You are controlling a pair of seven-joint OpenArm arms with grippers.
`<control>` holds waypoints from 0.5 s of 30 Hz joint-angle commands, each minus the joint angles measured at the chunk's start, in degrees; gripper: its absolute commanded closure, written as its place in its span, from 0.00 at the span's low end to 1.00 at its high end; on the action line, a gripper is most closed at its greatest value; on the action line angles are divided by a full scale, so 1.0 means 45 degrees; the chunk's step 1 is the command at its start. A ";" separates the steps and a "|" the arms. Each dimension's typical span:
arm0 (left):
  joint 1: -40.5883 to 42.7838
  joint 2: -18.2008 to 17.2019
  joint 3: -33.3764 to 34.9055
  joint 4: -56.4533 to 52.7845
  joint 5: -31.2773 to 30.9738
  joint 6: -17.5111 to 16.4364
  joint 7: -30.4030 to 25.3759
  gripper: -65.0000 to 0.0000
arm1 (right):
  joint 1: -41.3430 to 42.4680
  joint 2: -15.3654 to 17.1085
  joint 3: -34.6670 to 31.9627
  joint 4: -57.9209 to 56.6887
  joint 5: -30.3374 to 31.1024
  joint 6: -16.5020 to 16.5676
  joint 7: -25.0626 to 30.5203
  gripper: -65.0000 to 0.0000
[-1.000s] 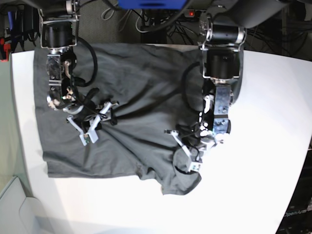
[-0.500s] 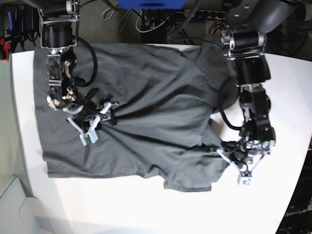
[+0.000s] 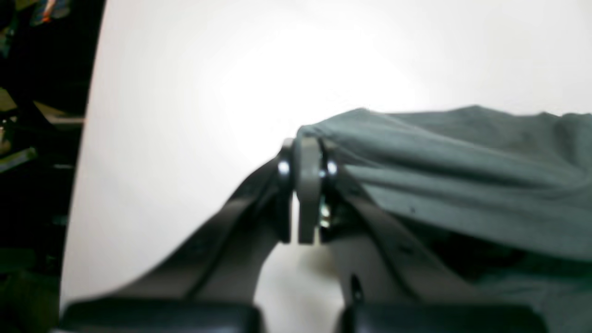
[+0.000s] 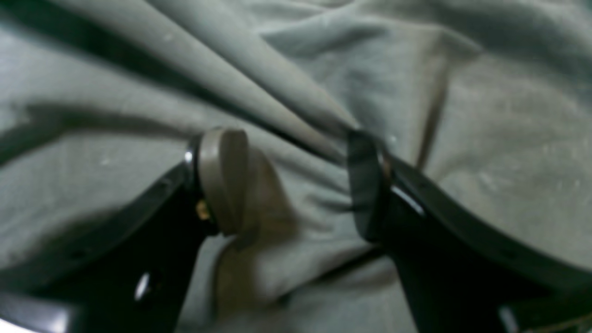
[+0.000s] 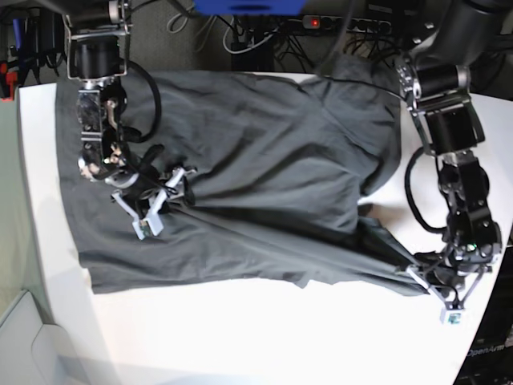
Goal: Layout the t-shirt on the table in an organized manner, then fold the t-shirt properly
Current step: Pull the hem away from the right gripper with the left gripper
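The left gripper (image 5: pixel 437 290) is closed on an edge of the shirt (image 5: pixel 256 184), near the table (image 5: pixel 264 337) edge on the base view's right, and the cloth is stretched from it. The right gripper (image 5: pixel 156 204) has its jaws partly open, fingertips (image 4: pixel 222 178) just over wrinkled cloth without holding it. The shirt lies spread over the far half of the table, still creased

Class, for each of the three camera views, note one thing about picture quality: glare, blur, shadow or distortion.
Left wrist view: the table is blown out to white glare, and the left pincer is soft. Right wrist view: dim and blurred, with dark shadows in the folds of the t-shirt. Base view: even light, the table edge bowed by the lens.
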 commanded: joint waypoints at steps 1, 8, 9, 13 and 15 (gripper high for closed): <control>-0.0592 -0.0311 -0.0037 0.0216 0.0268 0.0254 -0.0394 1.00 | 0.0046 0.0115 0.0027 -0.0013 -0.0300 -0.0125 -0.0536 0.49; -0.1296 -0.0311 0.0002 0.0372 0.0307 0.0312 -0.0394 1.00 | -0.0032 0.0115 0.0027 -0.0013 -0.0300 -0.0125 -0.0536 0.49; -0.1393 -0.0311 0.0002 0.0372 0.0366 0.0312 -0.0394 1.00 | -0.0052 0.0115 0.0027 -0.0013 -0.0300 -0.0125 -0.0536 0.49; -0.1901 -0.0350 -0.0037 0.0372 0.0385 0.0351 -0.0375 1.00 | -0.0052 0.0095 0.0027 -0.0013 -0.0300 -0.0125 -0.0536 0.49; -0.1999 -0.0584 -0.0037 0.0372 0.0346 0.0351 -0.0375 1.00 | -0.0052 0.0095 0.0046 -0.0013 -0.0300 -0.0125 -0.0536 0.49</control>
